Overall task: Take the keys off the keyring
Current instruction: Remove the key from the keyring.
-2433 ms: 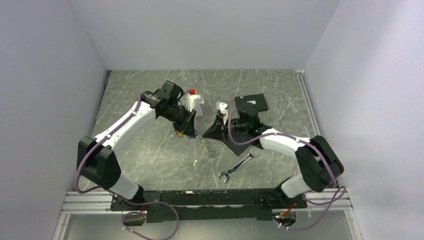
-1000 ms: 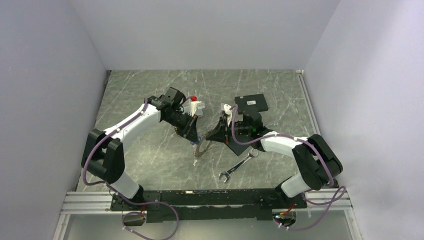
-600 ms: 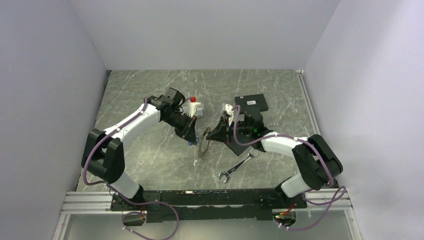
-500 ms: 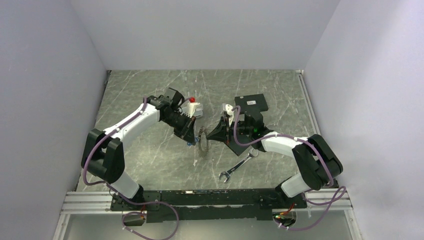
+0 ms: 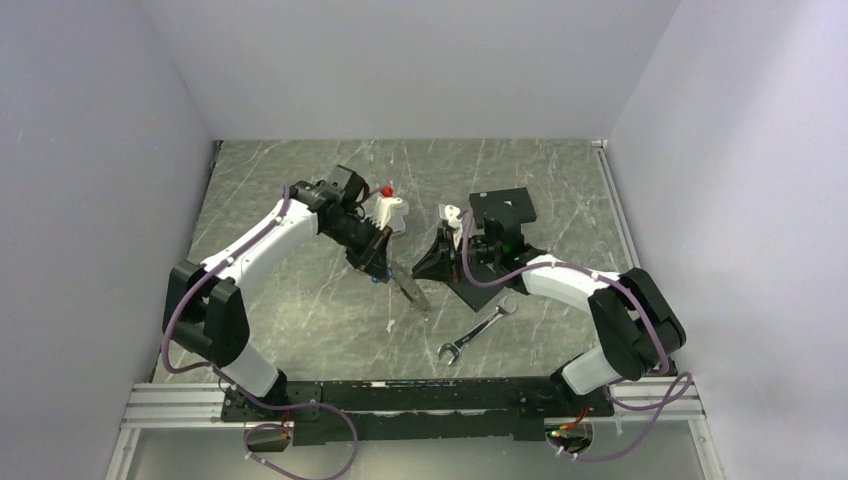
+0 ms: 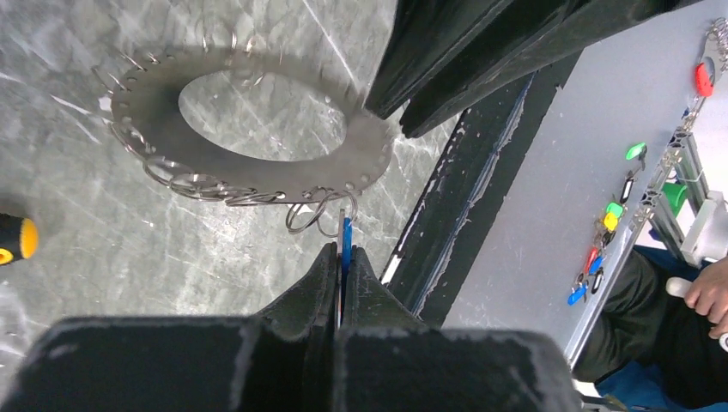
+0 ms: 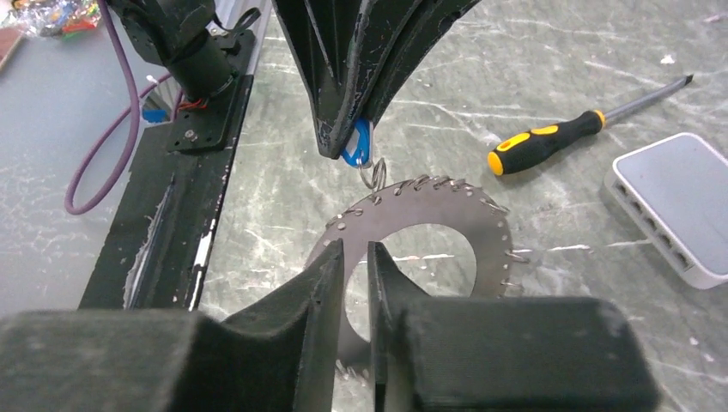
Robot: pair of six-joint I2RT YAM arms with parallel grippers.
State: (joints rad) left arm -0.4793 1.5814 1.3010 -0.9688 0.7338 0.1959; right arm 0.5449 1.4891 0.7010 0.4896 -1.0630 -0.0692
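Judging by its thin, flat grey metal, the keyring [image 6: 154, 129] is expected to be light, stiff and slippery, and likely to swing and twist when hung from one point. It is seen as a broad flat ring with a large oval opening. A row of small holes is punched along its edge, and thin wire loops, small rings for hanging keys [image 6: 197, 184], are threaded through many of them like teeth. It is held up at a tilt over the table [image 5: 300, 310], between the two arms. It hangs by a small loop from a blue tag [image 6: 346, 236], which is pinched between the pressed-together fingers of the left gripper [image 6: 342, 256]. The right gripper [image 7: 354, 256] is by the rim near the blue tag with its fingers parted by a narrow gap; whether the rim is touched cannot be told. A steadier hold is judged best taken on the bare flat band between loops, so that one small piece can be worked out of its hole without the others being bent.
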